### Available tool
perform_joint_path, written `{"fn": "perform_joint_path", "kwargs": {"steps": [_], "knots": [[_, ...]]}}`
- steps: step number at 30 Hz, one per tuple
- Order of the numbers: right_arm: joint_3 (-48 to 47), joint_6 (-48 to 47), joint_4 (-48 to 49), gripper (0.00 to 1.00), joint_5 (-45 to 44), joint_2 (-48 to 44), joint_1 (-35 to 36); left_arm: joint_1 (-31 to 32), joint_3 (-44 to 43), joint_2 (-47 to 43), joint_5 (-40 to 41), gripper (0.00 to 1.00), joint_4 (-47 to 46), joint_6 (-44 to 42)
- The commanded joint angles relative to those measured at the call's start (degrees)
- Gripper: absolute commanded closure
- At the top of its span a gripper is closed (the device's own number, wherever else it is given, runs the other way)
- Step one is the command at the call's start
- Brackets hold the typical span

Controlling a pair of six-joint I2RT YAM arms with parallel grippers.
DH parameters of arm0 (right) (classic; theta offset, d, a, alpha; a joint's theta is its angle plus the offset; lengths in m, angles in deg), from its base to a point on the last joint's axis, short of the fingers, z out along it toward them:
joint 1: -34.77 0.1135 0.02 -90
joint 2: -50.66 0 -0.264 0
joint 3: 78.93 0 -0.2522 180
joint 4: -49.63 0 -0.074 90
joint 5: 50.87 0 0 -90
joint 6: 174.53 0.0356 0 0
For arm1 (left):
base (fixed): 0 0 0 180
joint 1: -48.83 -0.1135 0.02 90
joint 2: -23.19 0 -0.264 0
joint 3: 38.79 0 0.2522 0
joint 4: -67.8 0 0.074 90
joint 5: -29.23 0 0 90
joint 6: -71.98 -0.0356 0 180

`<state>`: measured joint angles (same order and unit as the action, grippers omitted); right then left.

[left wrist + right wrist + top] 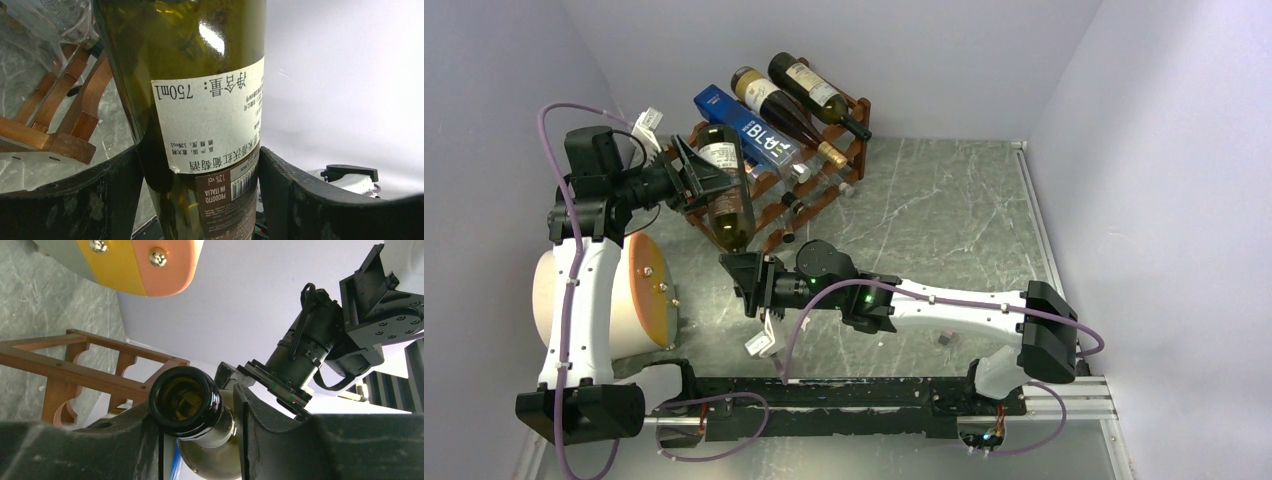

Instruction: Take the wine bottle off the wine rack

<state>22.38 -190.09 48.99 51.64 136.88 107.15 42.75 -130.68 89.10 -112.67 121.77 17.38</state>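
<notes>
Removal looked nearly done: the left gripper point(199, 152) pinched the wine bottle point(729, 205), holding it tilted just beside the wine rack point(75, 371), seemingly clear of the rails. The right gripper point(195, 405) bracketed the neck; whether it squeezed was unclear.

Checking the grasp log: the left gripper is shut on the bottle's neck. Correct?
Not quite. The left gripper is shut on the bottle, but around its wide labelled body, not the neck. The left wrist view shows the fingers on either side of the label.
</notes>
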Motion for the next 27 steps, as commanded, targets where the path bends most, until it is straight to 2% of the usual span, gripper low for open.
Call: {"fn": "perform_joint_path", "kwargs": {"steps": [1, 4, 5, 7, 8, 10, 11, 12, 14, 15, 23, 27], "knots": [[-0.96, 2.32, 3.85, 0.57, 1.12, -0.73, 0.29, -0.39, -0.69, -1.53, -3.36, 0.93, -1.22, -0.47], [-1.26, 3.18, 4.29, 0.65, 1.63, -1.29, 0.23, -0.34, -0.08, -1.81, -3.29, 0.93, -1.19, -0.55], [-1.42, 3.12, 4.28, 0.7, 1.71, -1.39, 0.36, -0.33, 0.13, -1.88, -3.34, 0.93, -1.18, -0.59], [-2.4, 2.94, 3.95, 0.9, 1.3, -1.24, 0.77, -0.33, 0.17, -2.0, -3.11, 0.9, -0.68, -0.87], [-2.88, 2.88, 3.49, 1.0, 1.03, -1.27, 1.03, -0.33, 0.15, -2.2, -2.73, 0.84, -0.3, -1.06], [-2.61, 4.03, 6.04, 1.0, 1.22, -1.48, 1.43, -0.33, 0.85, -3.4, -1.96, 0.67, -0.91, -1.05], [-1.32, 5.02, 8.72, 1.0, 1.68, -1.87, 1.59, -0.31, 0.98, -3.9, -1.59, 0.55, -0.96, -1.3], [-0.23, 6.14, 11.51, 1.0, 2.12, -2.22, 1.84, -0.33, 0.73, -4.16, -0.97, 0.43, -0.23, -1.89], [0.56, 8.12, 15.03, 1.0, 1.78, -2.65, 2.64, -0.33, 0.08, -4.56, 1.01, 0.06, 1.27, -2.91], [0.5, 9.44, 15.58, 1.0, 1.52, -2.94, 3.02, -0.33, -0.2, -4.83, 2.19, 0.0, 1.98, -3.35], [1.67, 15.93, 20.58, 1.0, -1.59, -5.49, 4.76, -0.33, 0.32, -7.02, 7.7, 0.01, 4.06, -3.37], [2.99, 17.54, 21.63, 1.0, -1.42, -7.55, 5.17, -0.33, -0.31, -8.4, 13.2, 0.01, 6.14, -4.39]]}}
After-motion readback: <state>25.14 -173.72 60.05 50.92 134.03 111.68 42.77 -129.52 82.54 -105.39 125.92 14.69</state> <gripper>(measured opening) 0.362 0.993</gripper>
